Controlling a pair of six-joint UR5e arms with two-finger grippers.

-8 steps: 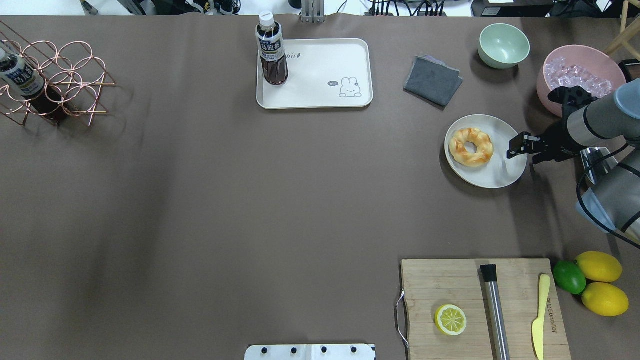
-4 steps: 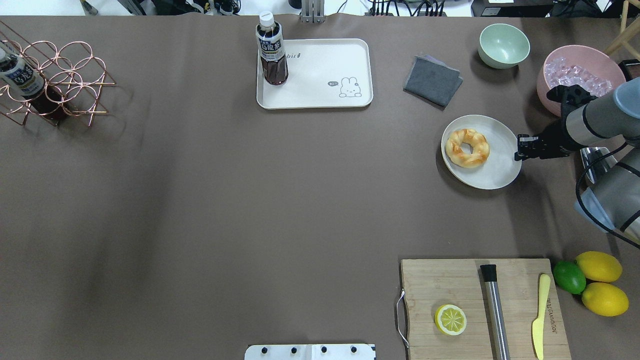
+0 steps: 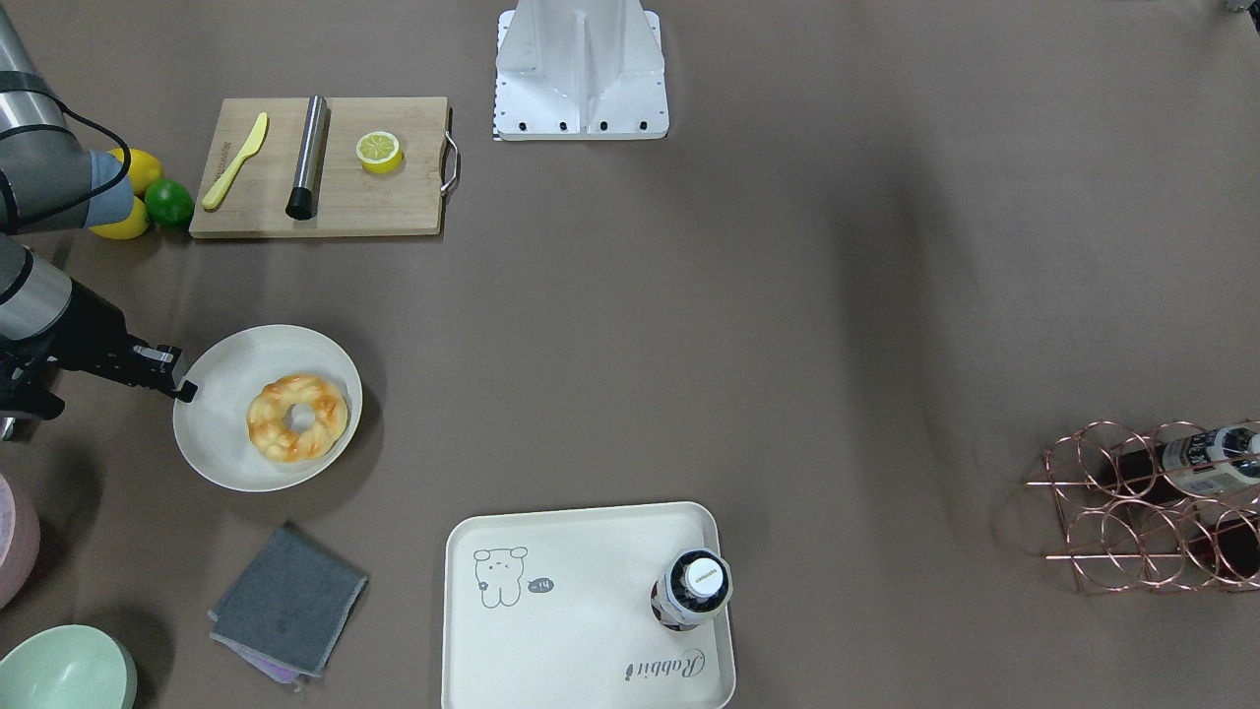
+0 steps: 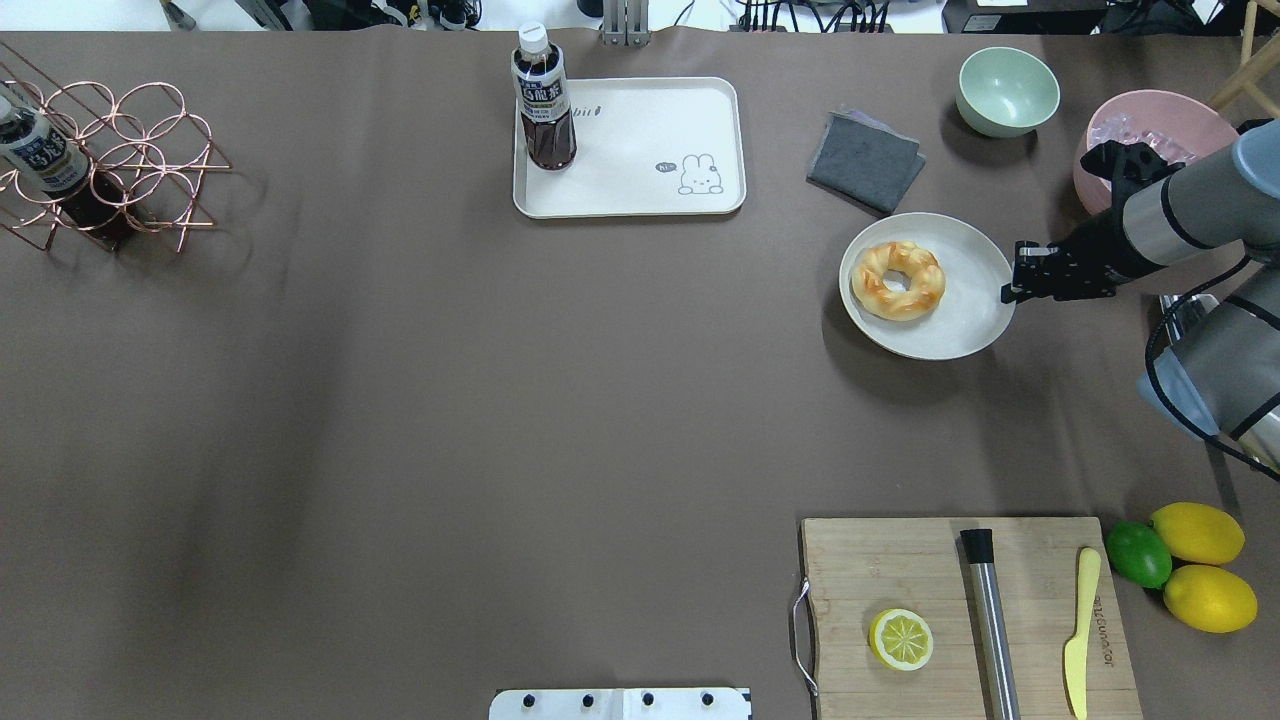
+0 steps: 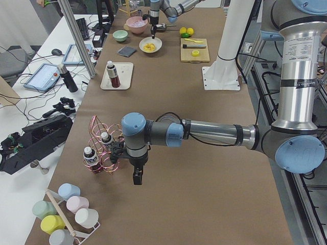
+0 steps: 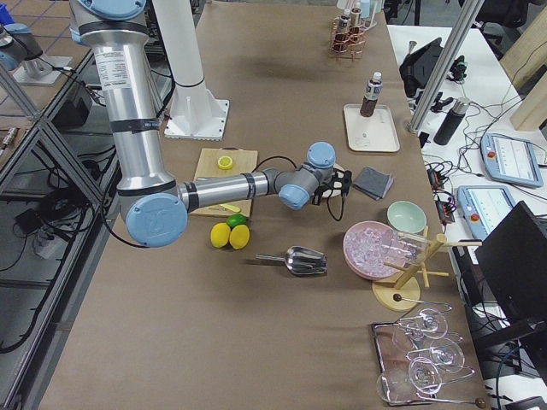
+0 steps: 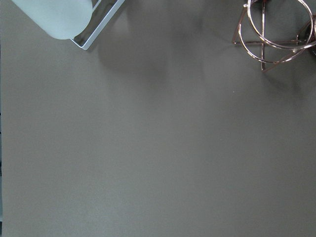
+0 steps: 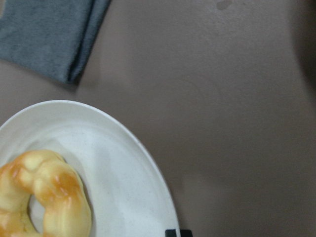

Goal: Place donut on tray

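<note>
- Tray (image 4: 640,160): lies at 10 o'clock from the plate in the overhead view. A bottle (image 4: 543,100) fills its 10 o'clock corner, so I aim for the bare 3 o'clock half.
- Plate (image 4: 965,315): carries the donut. I judge that slow, level travel keeps it seated.
- Donut (image 4: 897,280): lies flat, hole upward, well apart from the tray. It is near-round, with its long axis roughly 9–3 o'clock.
- Right gripper (image 4: 1010,288): fingers drawn together on the plate's 3 o'clock rim.
- Left gripper (image 5: 137,177): I cannot tell its state.

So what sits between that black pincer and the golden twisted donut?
Only bare round cream plate: the right pincer is at its rim, the donut across it. The overhead view shows it.
</note>
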